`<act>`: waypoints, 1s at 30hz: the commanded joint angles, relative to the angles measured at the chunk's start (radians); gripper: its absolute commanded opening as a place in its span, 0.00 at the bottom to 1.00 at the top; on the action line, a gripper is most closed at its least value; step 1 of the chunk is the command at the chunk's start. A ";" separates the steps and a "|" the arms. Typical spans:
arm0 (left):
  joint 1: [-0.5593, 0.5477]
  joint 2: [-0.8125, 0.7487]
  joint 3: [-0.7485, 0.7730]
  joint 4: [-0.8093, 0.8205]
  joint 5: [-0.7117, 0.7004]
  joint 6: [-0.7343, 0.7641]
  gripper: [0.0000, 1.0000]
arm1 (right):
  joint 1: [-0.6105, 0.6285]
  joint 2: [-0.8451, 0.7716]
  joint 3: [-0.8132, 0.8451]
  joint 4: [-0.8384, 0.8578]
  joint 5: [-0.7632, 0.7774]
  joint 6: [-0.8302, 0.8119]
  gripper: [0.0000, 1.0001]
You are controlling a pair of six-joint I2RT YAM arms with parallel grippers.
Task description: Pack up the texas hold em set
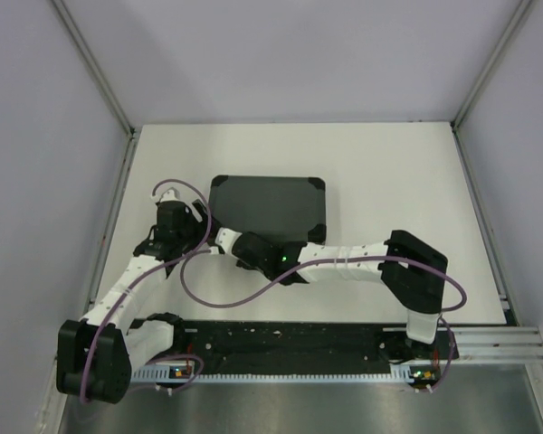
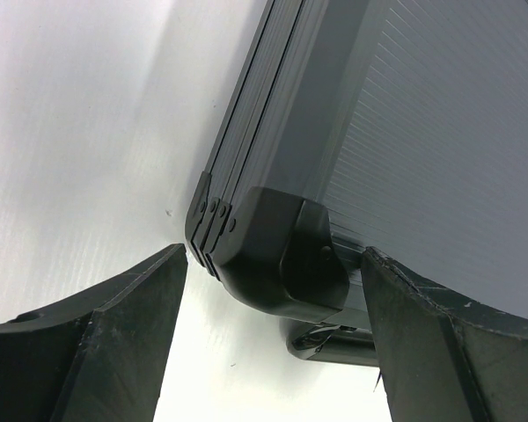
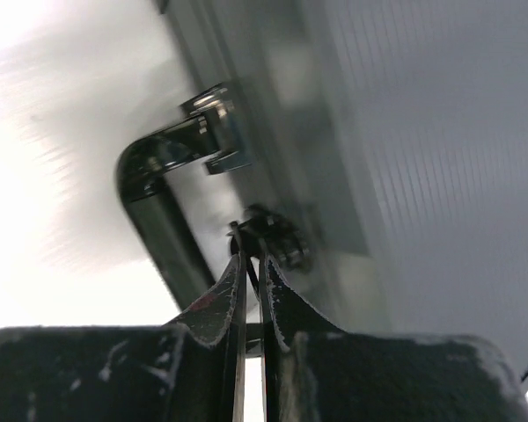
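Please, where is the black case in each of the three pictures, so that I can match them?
Top external: the case lies flat at mid-table, its near edge under the arms.
Left wrist: it fills the upper right, with one corner at centre.
Right wrist: it fills the right half, seen along its side.
Shared landmark: the handle, bottom centre in left wrist, left of centre in right wrist, not seen from the top.

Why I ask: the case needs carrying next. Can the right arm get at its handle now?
Probably yes. The right gripper sits at the case, tips by a metal fitting, and the handle lies just beside them with nothing between.
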 commanded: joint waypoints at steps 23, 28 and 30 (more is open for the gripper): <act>0.012 0.104 -0.002 -0.117 -0.017 0.049 0.79 | -0.078 -0.020 0.174 0.029 0.289 0.090 0.00; 0.014 0.100 0.006 -0.131 -0.016 0.056 0.79 | -0.093 -0.053 0.172 -0.031 0.212 0.140 0.13; 0.014 0.092 0.021 -0.143 -0.016 0.061 0.79 | -0.104 -0.091 0.164 -0.057 0.143 0.182 0.23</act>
